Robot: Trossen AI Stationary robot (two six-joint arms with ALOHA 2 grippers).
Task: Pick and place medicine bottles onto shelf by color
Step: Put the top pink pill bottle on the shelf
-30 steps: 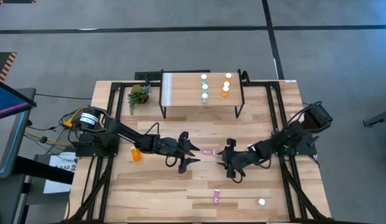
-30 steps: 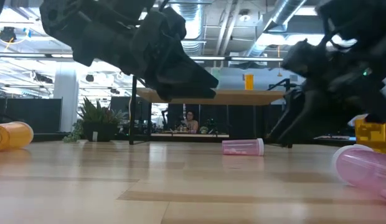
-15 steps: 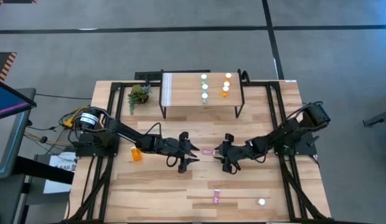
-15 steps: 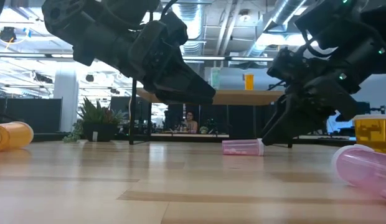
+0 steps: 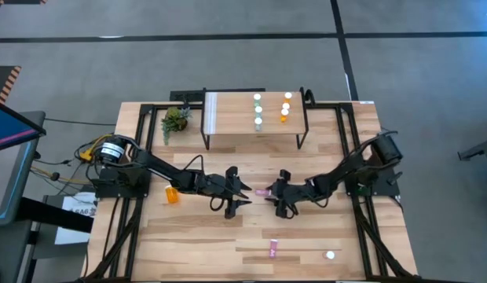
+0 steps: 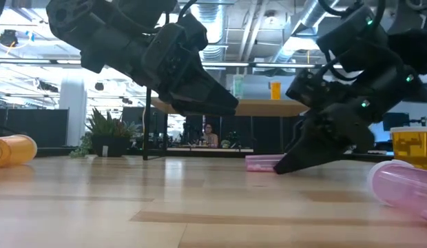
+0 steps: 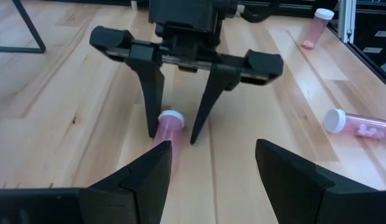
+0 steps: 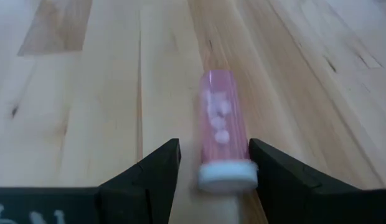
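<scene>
Since a second ago the right gripper has been carried leftward across the table and lowered, so that its spread fingers are now set on either side of a pink bottle lying on its side near the table's middle; the bottle is straddled, not yet pinched — a gap is seen only on the left of its white cap in the right wrist view. The left gripper has not shifted: it is held just left of the same bottle, raised off the wood, with its fingers spread and nothing between them.

The shelf is found at the far edge of the table, and six bottles are stood on its right half in two short rows — teal ones on the left, orange ones on the right. An orange bottle is left lying beside the left arm. Toward the near edge a second pink bottle is laid on its side, with another bottle stood upright near it, of which only a white cap is seen from above. A small plant is placed left of the shelf.
</scene>
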